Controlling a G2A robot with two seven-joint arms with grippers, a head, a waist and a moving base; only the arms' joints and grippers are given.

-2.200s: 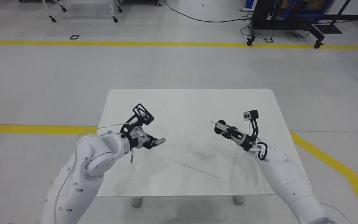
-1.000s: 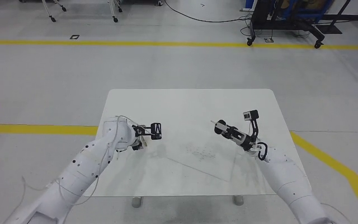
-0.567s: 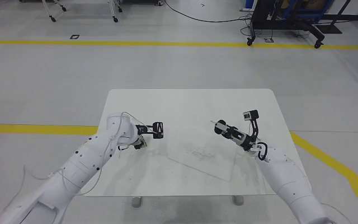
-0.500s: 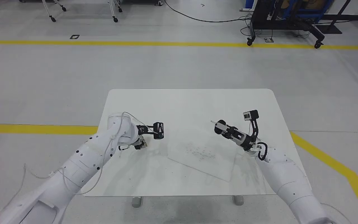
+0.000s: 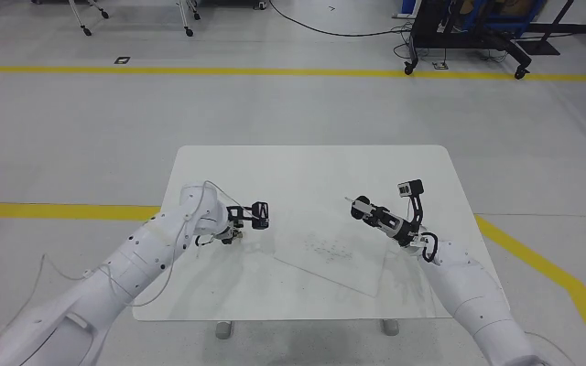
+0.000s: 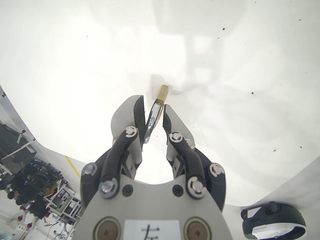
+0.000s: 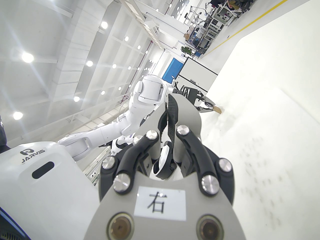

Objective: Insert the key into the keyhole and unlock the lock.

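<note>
On the near left of the white tabletop (image 5: 311, 165), the left claw (image 6: 153, 103) pinches the silver shackle of a small lock (image 6: 163, 93), whose brass body tips down and touches the surface. Slightly farther off, to the right and well apart, the right claw (image 7: 171, 106) hangs above the tabletop with its fingers pressed together; whether the key sits between them cannot be told. The lock looks light, rigid and smooth, so it would likely swivel on the slick shackle under a key's push. A hold across the flat brass faces, keyhole end left free, seems steadier.
</note>
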